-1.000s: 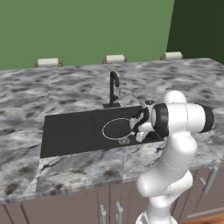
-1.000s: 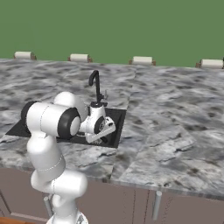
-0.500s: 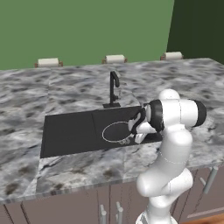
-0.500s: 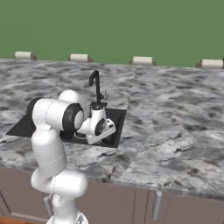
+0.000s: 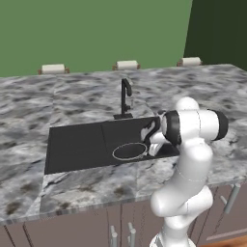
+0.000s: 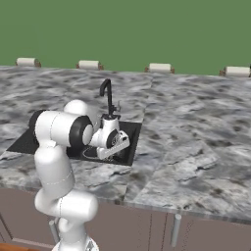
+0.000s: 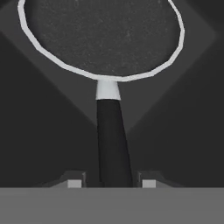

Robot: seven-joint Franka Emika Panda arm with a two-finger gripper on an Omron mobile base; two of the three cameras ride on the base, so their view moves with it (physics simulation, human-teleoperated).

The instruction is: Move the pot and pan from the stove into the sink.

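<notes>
I count one pan (image 7: 100, 39) lying in the one sink (image 5: 77, 144). My tool (image 7: 111, 183) was clamped on its handle a second ago; now the tips stand apart, clear of it on both sides.

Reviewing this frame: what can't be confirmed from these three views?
- Fingers: hand view, cut by the bottom edge; contact with the pan handle unclear.
- Gripper: left base view, too small to judge.
- Sink: right base view, mostly behind the arm.
- Pot, stove: outside every frame.

White arm (image 6: 61, 132) reaches into the black sink (image 6: 128, 142); faucet (image 6: 107, 98) just behind.
</notes>
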